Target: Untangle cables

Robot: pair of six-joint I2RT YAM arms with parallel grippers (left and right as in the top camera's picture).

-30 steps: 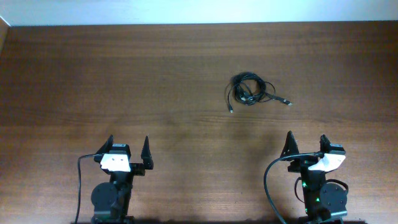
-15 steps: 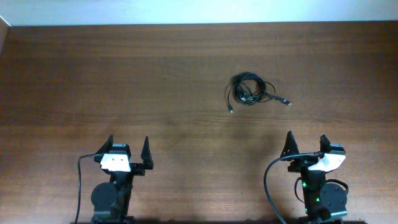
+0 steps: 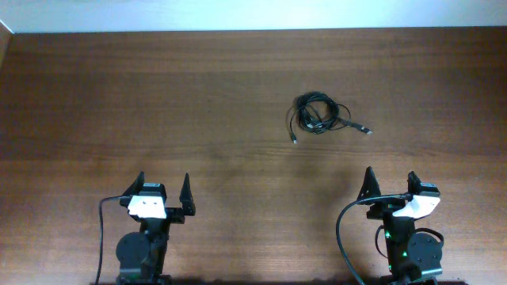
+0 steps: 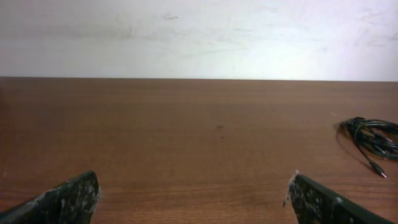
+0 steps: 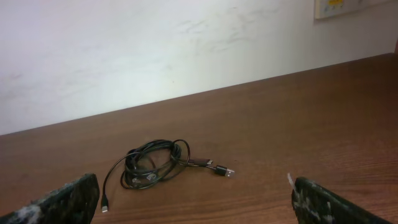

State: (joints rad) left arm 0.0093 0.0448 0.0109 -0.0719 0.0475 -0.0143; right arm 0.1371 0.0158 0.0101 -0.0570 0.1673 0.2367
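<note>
Within their tangle, cables (image 3: 317,116) indistinguishable.

Prob. lab: wood tbl (image 3: 119,95), white wall (image 4: 199,37)

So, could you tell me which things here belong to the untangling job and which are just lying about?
Job: cables; left end effector; right end effector, both open.
Just there: table; wall plate; right arm's thick cable.

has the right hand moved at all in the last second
No. The right hand sits at the same spot, as far below the cables as before.
</note>
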